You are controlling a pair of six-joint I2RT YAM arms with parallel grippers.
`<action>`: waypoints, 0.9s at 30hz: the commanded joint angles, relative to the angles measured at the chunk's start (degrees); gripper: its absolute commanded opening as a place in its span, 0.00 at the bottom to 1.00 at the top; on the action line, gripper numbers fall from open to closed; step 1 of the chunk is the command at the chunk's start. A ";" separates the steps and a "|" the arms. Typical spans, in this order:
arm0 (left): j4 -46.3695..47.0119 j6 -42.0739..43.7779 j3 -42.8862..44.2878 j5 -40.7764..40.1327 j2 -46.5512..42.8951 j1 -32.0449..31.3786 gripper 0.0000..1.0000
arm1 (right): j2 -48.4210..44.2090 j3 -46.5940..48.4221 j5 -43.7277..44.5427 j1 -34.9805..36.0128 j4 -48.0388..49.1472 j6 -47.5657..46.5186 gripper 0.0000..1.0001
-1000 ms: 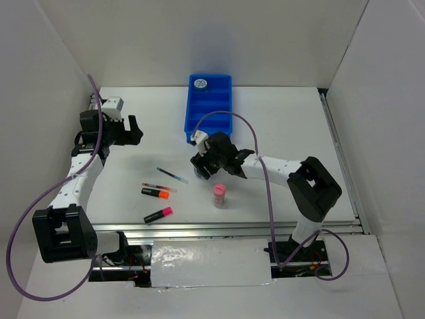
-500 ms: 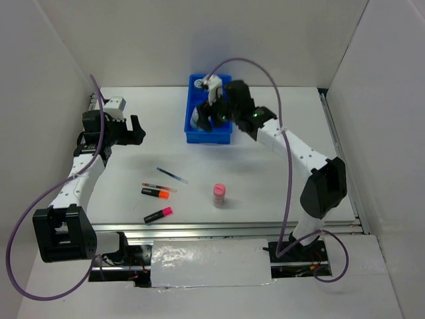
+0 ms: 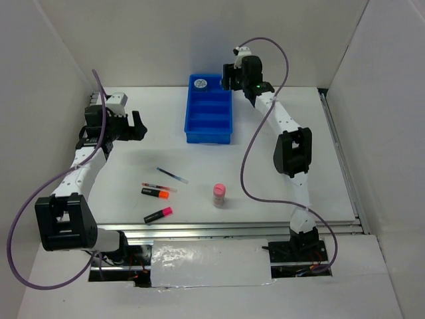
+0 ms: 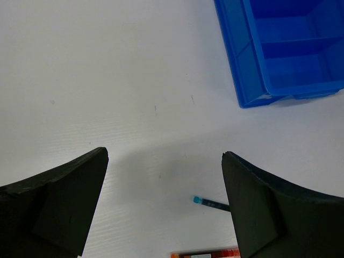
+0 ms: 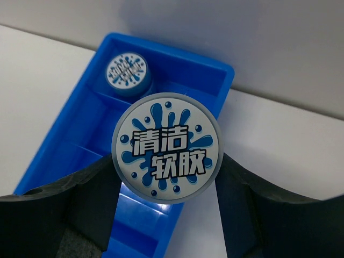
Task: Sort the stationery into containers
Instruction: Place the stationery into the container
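My right gripper [image 3: 230,77] is shut on a blue-and-white patterned tub [image 5: 167,148] and holds it in the air by the far right corner of the blue tray [image 3: 188,126]. The second tub [image 3: 200,84] lies in the tray's farthest compartment and also shows in the right wrist view [image 5: 127,72]. The pink cylinder [image 3: 220,195] stands on the table. The blue pen [image 3: 172,175], red pen [image 3: 158,187], orange-black highlighter [image 3: 154,193] and pink-black highlighter [image 3: 159,214] lie at front left. My left gripper [image 3: 136,126] is open and empty, left of the tray.
White walls enclose the table at the back, left and right. In the left wrist view the tray's near corner [image 4: 252,91] is at upper right, and the blue pen's tip [image 4: 200,200] and the red pen [image 4: 207,252] lie below the open fingers.
My right arm lifted the tub from the table's middle and carried it over the tray to its far right corner. The left arm barely moved.
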 commanded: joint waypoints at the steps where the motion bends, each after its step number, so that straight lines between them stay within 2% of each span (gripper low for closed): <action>1: 2.86 -1.13 1.84 1.62 1.59 0.30 0.99 | 0.89 4.42 0.66 0.91 11.61 1.62 0.00; 14: 3.21 -0.70 -1.06 1.89 2.56 1.45 0.99 | 10.21 6.17 4.27 1.00 24.88 0.04 0.00; 27: 2.07 0.18 0.87 3.47 4.84 3.38 0.99 | 17.06 9.51 3.31 1.27 30.52 -3.39 0.00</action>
